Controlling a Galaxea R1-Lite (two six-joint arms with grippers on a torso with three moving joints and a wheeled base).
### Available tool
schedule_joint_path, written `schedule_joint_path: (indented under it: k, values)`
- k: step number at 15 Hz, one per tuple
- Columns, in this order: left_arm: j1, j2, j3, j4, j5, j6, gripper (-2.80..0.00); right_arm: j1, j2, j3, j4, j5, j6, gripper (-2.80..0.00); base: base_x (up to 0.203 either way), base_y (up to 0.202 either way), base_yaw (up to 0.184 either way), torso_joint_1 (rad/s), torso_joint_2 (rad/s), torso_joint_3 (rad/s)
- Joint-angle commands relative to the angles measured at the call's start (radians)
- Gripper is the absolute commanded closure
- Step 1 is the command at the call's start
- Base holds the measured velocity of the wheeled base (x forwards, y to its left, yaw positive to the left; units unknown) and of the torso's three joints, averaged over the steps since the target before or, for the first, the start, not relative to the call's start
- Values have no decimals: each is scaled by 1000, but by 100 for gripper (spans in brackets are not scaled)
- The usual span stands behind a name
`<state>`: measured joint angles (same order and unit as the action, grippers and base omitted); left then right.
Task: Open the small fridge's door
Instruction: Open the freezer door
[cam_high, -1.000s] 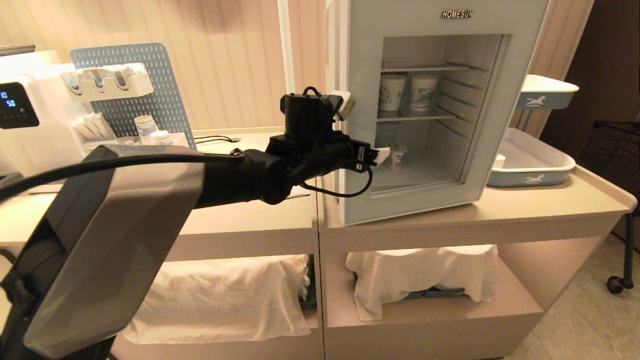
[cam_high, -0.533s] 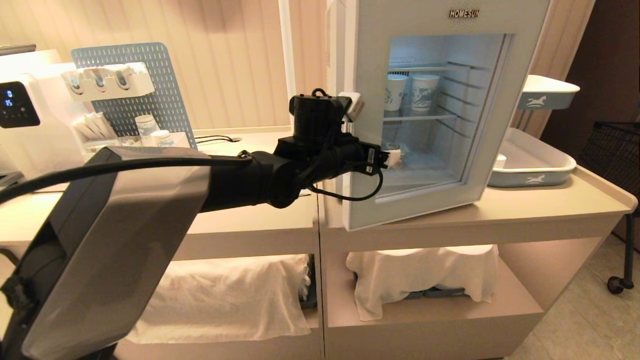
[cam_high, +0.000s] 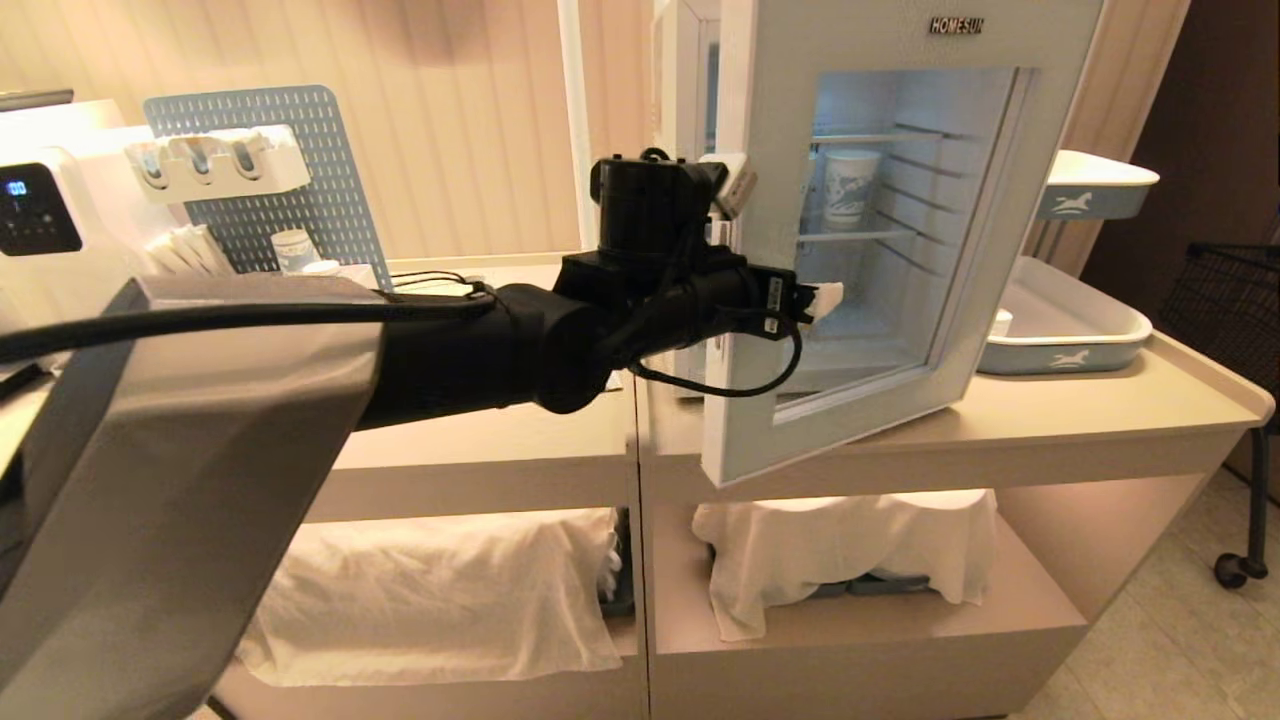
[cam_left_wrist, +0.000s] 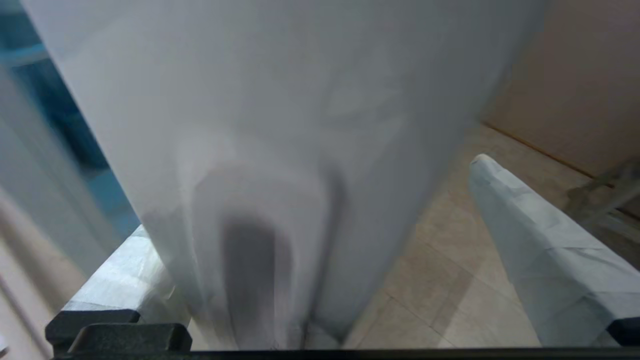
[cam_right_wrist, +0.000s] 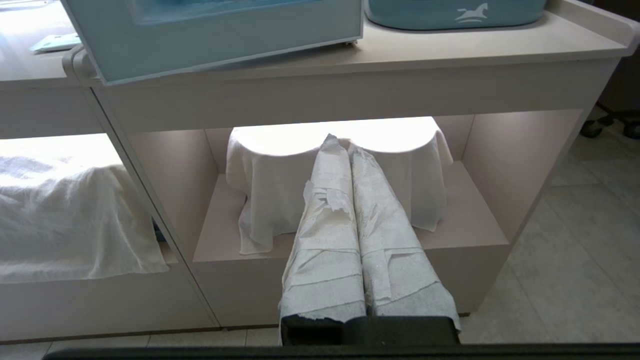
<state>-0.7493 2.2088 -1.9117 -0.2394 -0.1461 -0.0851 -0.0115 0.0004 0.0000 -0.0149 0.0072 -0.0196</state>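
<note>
The small fridge (cam_high: 686, 110) stands on the right counter, its inside lit, with a patterned paper cup (cam_high: 847, 185) on a wire shelf. The door (cam_high: 775, 420) hangs partly open, its free left edge swung out over the counter's front. My left gripper (cam_high: 800, 300) is open and straddles that free edge at mid height. One white-wrapped finger (cam_high: 824, 297) lies in front of the glass; the other is hidden behind the door. In the left wrist view the door's edge (cam_left_wrist: 280, 150) fills the gap between the fingers (cam_left_wrist: 545, 260). My right gripper (cam_right_wrist: 343, 145) is shut and empty, parked low before the lower shelf.
A white water dispenser (cam_high: 40, 210) and a blue pegboard (cam_high: 300, 170) stand on the left counter. Two blue-and-white trays (cam_high: 1075, 345) sit right of the fridge. White cloths (cam_high: 850, 545) cover things on the lower shelves. A black wire cart (cam_high: 1235, 300) is at the far right.
The door has swung further open, its free edge moving right and toward me, and the fridge's inside light has come on. My left gripper moved right with the door's edge.
</note>
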Motion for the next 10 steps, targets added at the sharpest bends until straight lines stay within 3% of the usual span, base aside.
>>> schedule_joint_path:
  k: [1, 10]
  values:
    - [-13, -40, 17, 2, 3, -3, -280, -1, 0, 11, 0, 0, 0, 0, 0, 0, 0, 0, 0, 0]
    - [-36, -209, 216, 2, 13, -3, -280, -1, 0, 11, 0, 0, 0, 0, 0, 0, 0, 0, 0, 0]
